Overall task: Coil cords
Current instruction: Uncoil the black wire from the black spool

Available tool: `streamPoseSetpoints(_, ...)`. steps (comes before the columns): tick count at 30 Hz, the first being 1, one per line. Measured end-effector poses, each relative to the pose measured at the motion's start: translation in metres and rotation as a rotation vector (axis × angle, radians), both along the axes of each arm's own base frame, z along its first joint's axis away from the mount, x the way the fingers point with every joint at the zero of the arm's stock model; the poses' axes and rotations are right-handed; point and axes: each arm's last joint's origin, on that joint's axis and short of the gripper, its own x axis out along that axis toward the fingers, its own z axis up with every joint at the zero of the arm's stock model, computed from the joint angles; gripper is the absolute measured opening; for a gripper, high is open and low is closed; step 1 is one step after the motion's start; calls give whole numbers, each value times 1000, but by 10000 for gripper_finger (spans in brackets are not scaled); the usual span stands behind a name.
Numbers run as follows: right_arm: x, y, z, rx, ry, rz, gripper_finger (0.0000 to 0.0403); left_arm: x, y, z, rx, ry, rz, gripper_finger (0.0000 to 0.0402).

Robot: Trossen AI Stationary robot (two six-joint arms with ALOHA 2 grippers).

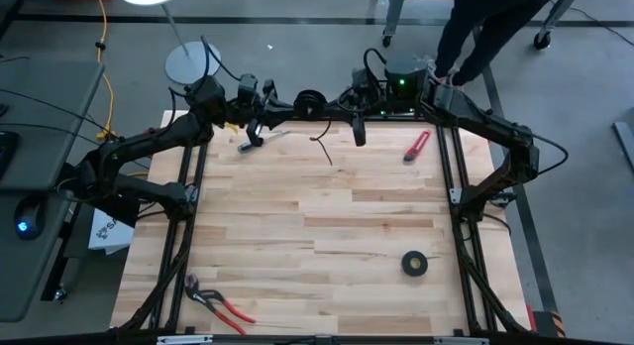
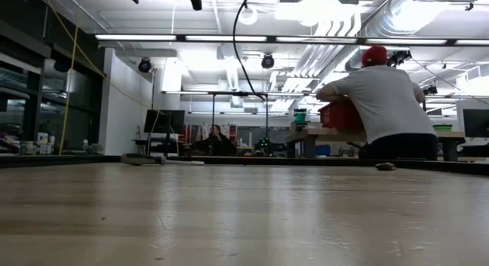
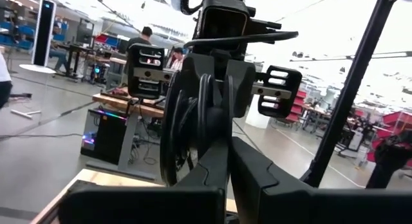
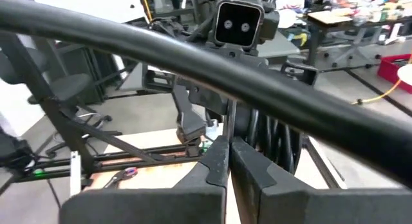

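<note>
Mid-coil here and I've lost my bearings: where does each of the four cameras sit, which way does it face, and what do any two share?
High view: overhead, looking straight down; both arms meet at the table's far edge around the coiled cord.
Low view: table height, level across the wood into the room; only arm parts at the top, a person beyond.
Left wrist view: on the left arm, past the left end effector, shut on the cord.
Right wrist view: on the right arm, past the right end effector, shut on the cord.
Shared: both wrist views see the cord and the opposite arm.
</note>
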Motion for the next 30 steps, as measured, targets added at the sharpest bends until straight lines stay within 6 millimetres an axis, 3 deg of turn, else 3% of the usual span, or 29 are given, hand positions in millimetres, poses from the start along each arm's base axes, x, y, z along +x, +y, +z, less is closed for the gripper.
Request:
streamPoseSetpoints(9, -18, 3, 13, -67, -20, -76, 14, -1, 1, -2, -21, 23, -47, 1)
streamPoseSetpoints(13, -34, 6, 25, -96, -43, -148, 67, -2, 4, -5, -39, 50, -32, 1)
streamPoseSetpoints(17, -39, 6, 18, -122, 46, -219, 127, -2, 5, -8, -55, 78, -31, 1)
streamPoseSetpoints(20, -56, 7, 17, -118, 124, -252, 155, -1, 5, -13, -86, 131, -42, 1)
streamPoseSetpoints(26, -62, 8, -14, -68, 409, -167, 154, 5, -7, -22, -184, 217, -105, 0)
streamPoseSetpoints(30, -56, 9, -34, -40, 431, -49, 140, 6, -12, -8, -174, 212, -124, 0)
